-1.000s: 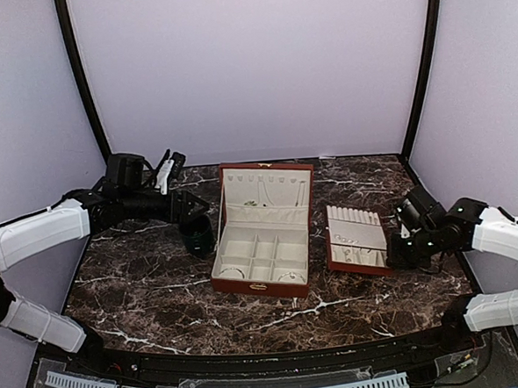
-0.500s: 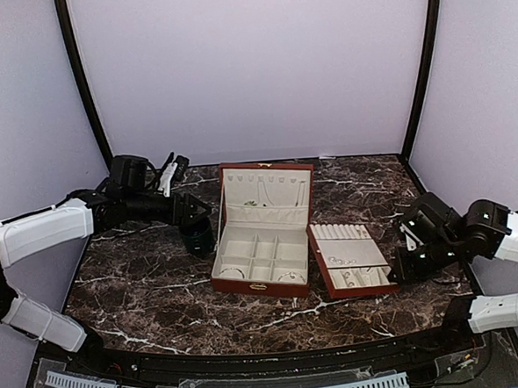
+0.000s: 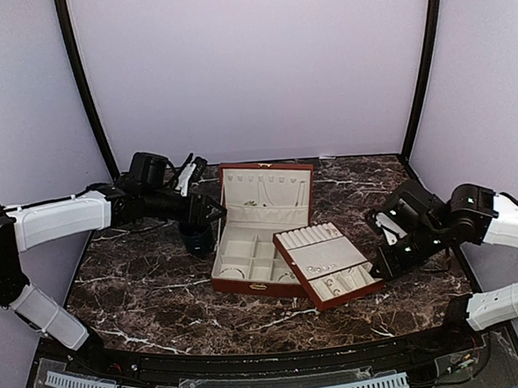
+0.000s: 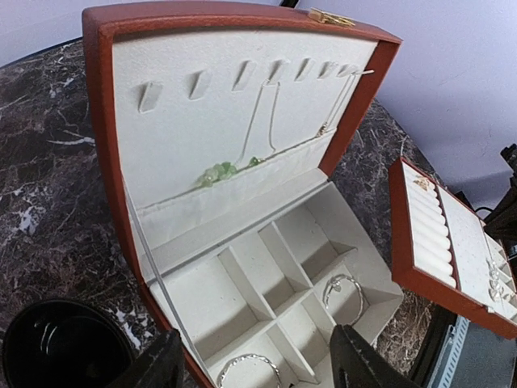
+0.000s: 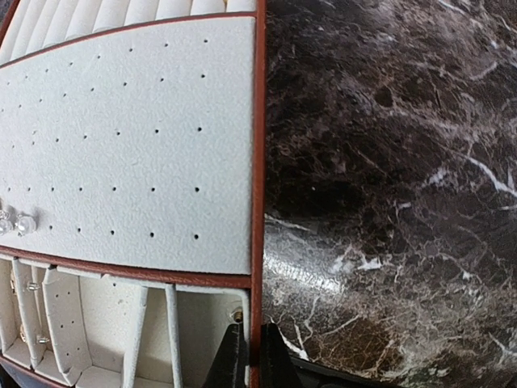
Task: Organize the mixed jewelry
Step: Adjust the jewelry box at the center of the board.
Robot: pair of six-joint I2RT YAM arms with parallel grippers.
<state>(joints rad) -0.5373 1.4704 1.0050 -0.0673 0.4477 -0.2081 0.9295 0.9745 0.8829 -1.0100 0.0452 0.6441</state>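
**Left.** The left hand [image 3: 211, 212] hung spread wide and held nothing. It was above the bench [image 3: 142, 289], over the gap between the dark green cup [image 3: 196, 239] and the box [image 3: 260, 247]. In the left wrist view its fingers [image 4: 359, 368] framed the near compartments of the box, with the cup [image 4: 60, 347] below and to the left.

**Centre.** The red-brown box stood open with its lid upright at the far side. Part of the mixed jewelry [image 4: 343, 288] lay inside it: one thin loop in a right-hand compartment and a second loop [image 4: 246, 365] in a near compartment. The lid held a green beaded strand [image 4: 220, 171] in its pocket and a fine chain [image 4: 260, 121] hanging from its hooks.

**Right of centre.** The slotted tray [image 3: 307, 238] sat skewed, its left corner across the near right part of the box. Whether it rested on the box or was held clear of it could not be told. More of the jewelry was on the tray. Pale pieces [image 3: 321, 269] lay on the flat panel, two clear studs [image 5: 16, 223] sat at the panel's left edge, and tiny pieces [image 5: 32, 287] lay in the near slots.

**Right.** The right hand [image 3: 380, 270] was pressed together on the tray's right rim, one finger on either side of the thin red-brown edge in the right wrist view [image 5: 252, 343]. Bare bench [image 5: 388, 162] lay to the right of the rim.
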